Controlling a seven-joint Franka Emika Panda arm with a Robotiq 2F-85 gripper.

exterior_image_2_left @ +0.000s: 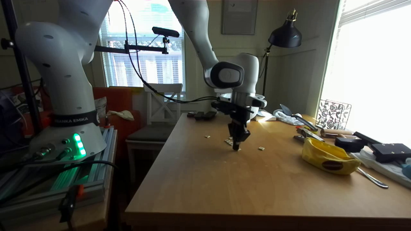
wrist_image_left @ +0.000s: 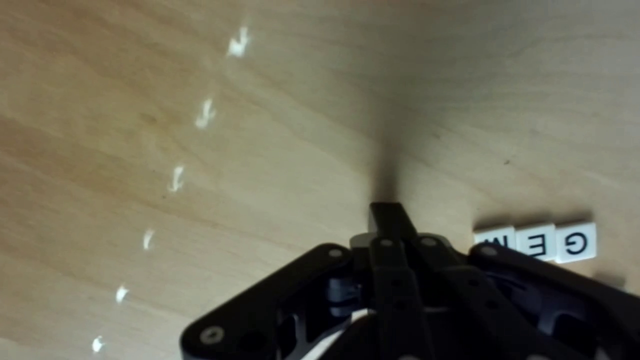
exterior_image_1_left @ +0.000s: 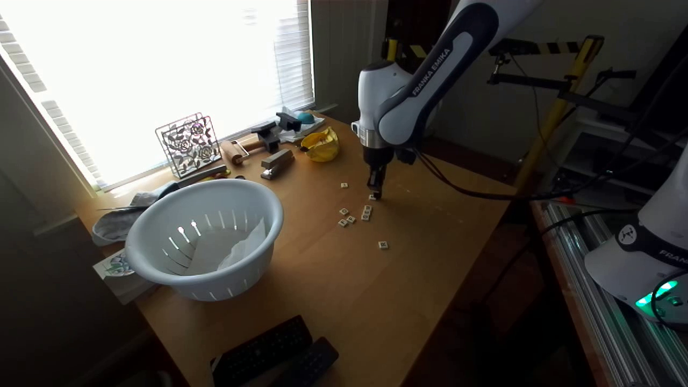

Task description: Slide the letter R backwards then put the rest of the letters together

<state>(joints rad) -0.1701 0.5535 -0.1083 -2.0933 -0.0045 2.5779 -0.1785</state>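
Just beside the closed, empty fingers (wrist_image_left: 386, 217) lies a letter tile (exterior_image_1_left: 371, 197), R (exterior_image_1_left: 383, 245) well apart.

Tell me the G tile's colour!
The G tile is black on white, clearest in the wrist view.

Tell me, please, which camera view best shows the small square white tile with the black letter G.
The wrist view: the white G tile is large and legible, though upside down. Both exterior views show letter tiles far smaller, the G uncertain in each.
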